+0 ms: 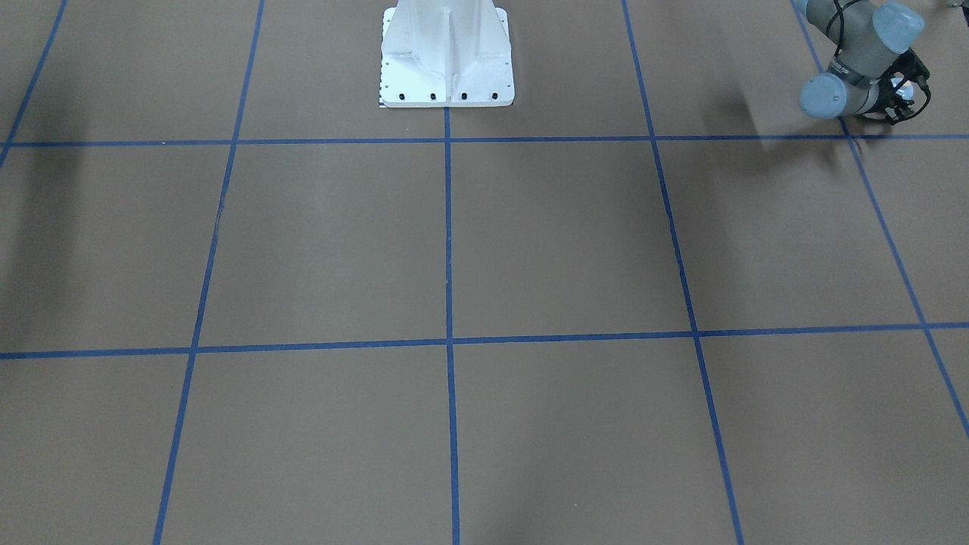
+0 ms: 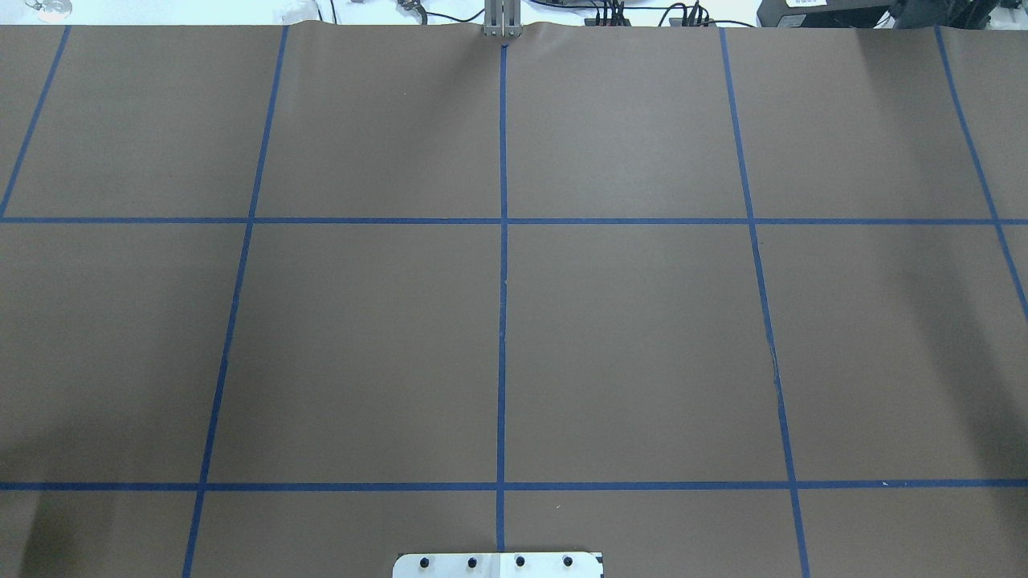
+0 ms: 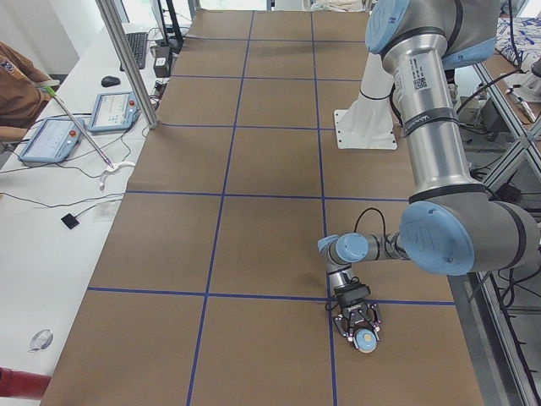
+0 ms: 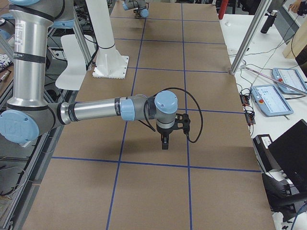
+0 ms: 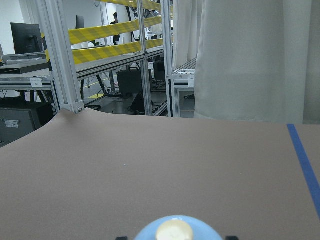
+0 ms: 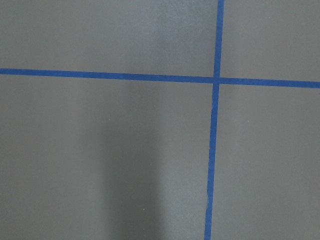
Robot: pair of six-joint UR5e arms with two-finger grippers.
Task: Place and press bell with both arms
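The bell, a light-blue dome with a cream button, sits at the bottom middle of the left wrist view, between two black fingertips. In the exterior left view my left gripper lies low over the brown table with the bell at its tip, shut on it. This gripper also shows at the top right corner of the front-facing view. My right gripper points down above the table near a tape crossing. It shows only in the exterior right view, so I cannot tell if it is open or shut.
The white pedestal stands at the table's robot-side middle. Blue tape lines divide the brown table into squares. A side bench holds tablets and a metal post, with a seated person beside it.
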